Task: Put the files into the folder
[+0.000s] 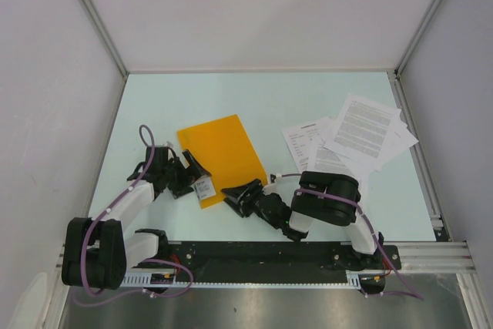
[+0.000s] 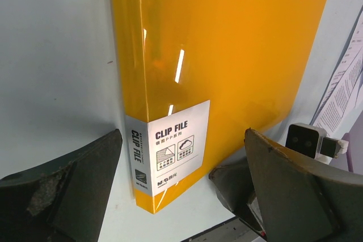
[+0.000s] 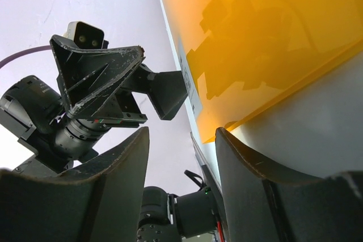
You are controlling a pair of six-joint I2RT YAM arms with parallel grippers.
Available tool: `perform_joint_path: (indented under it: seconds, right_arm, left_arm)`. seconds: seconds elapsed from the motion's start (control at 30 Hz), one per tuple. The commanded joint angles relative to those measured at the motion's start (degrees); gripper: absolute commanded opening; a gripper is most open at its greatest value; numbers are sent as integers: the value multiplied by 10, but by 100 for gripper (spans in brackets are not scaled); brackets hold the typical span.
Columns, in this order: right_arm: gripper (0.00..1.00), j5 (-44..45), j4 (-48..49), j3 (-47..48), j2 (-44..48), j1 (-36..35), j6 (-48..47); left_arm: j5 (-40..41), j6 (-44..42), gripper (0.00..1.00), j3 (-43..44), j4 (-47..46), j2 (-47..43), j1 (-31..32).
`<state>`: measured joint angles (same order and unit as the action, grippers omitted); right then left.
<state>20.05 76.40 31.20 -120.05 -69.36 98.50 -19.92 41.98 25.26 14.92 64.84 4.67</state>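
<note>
The orange folder (image 1: 222, 152) lies flat and closed on the pale table, its white label (image 1: 204, 188) at the near corner. My left gripper (image 1: 187, 176) stands open wide at that labelled corner (image 2: 170, 148), with one finger (image 2: 68, 188) on each side and nothing held. My right gripper (image 1: 237, 193) lies low on its side at the folder's near edge. It is open, and the folder's corner (image 3: 211, 134) sits just by one fingertip (image 3: 227, 140). The files (image 1: 362, 135), white printed sheets, lie loosely overlapped to the right of the folder.
White enclosure walls (image 1: 46, 75) with aluminium posts (image 1: 420, 36) surround the table on three sides. A black base plate and metal rail (image 1: 269, 267) run along the near edge. The two grippers sit close together at the folder's near end.
</note>
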Motion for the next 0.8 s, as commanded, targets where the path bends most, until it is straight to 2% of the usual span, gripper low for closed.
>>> perform_joint_path:
  seconds: [0.0, 0.27, 0.53, 0.77]
  right_arm:
    - [55, 7, -51, -4, 12, -1, -7]
    - [58, -3, -77, -4, 14, -14, -1]
    - [58, 17, -132, -3, 42, -10, -9]
    - [57, 24, -138, 8, 39, -2, -2]
  left_arm:
    - [3, -15, 96, 2, 6, -9, 3]
    - [2, -15, 96, 5, 0, -1, 3]
    - [1, -16, 96, 8, 5, -1, 3]
    - [-2, -14, 96, 6, 0, 0, 3]
